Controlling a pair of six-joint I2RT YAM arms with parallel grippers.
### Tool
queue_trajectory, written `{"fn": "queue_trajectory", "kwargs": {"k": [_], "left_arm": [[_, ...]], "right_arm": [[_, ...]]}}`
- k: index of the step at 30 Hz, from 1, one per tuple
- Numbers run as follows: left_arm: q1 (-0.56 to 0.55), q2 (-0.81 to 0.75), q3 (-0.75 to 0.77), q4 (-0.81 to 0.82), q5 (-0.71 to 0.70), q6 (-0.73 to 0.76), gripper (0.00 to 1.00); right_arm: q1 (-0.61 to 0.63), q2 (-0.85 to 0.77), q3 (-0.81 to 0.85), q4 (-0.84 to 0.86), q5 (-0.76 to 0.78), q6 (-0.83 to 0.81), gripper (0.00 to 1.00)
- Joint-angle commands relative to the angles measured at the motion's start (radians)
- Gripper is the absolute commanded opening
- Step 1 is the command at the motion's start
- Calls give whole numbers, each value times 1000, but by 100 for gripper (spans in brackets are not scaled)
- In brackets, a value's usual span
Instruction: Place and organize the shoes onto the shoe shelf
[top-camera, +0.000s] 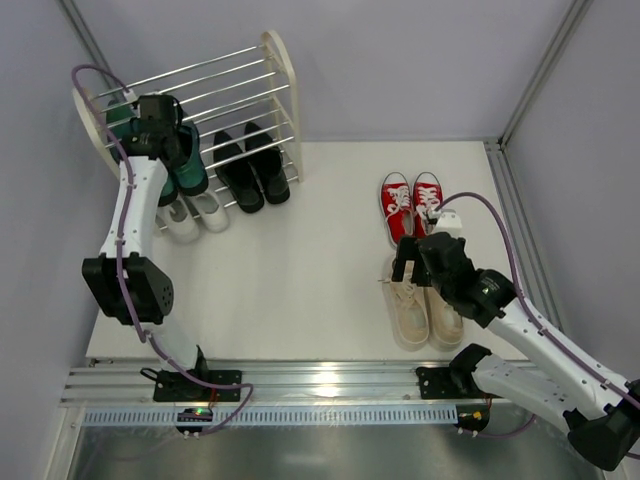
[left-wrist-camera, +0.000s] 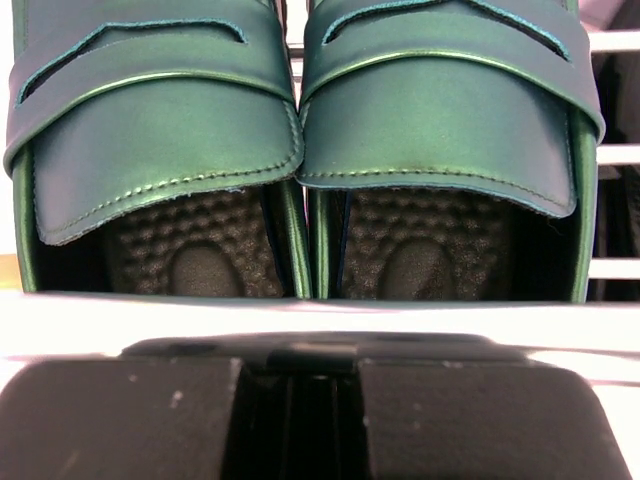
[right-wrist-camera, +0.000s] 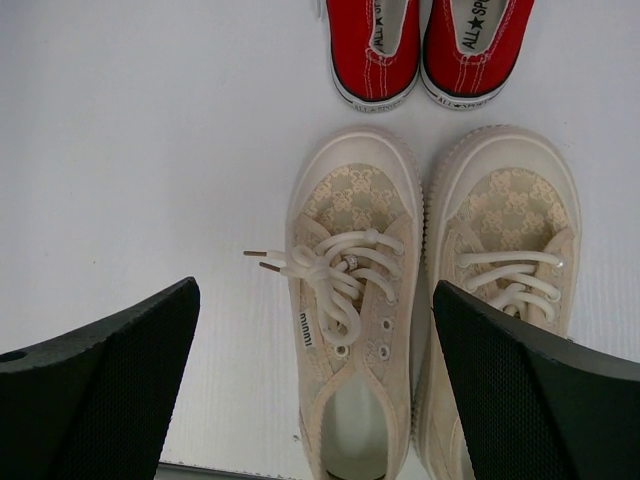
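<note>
free: table (top-camera: 300, 270) middle, between shoe shelf (top-camera: 278, 70) and beige sneakers (top-camera: 412, 318) | shelf left: left arm (top-camera: 130, 210), green loafers (top-camera: 188, 165) block | shelf right: black dress shoes (top-camera: 250, 170)

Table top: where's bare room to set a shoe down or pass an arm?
Widest bare patch: the middle of the white table, between the glossy black dress shoes and the red canvas sneakers with beige lace-up sneakers. Another strip lies behind the red pair. Crowded: rear left corner around the slanted silver-rod rack.

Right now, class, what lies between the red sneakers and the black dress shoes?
Only bare table separates red sneakers from black dress shoes: top view.
</note>
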Motion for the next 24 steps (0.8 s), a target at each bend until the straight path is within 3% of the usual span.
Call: {"fn": "queue_trajectory", "kwargs": {"k": [1,16,24], "left_arm": [[47,-109,13,257,-73,45,0],[52,-152,-202,527,-87,6,1],[52,-140,-290,664,-72,19,8]], "right_arm": [[-7,14,27,61,-30,-20,99],[-9,43,27,85,-47,-20,99],[-14,49,24,101,-45,-29,99]]}}
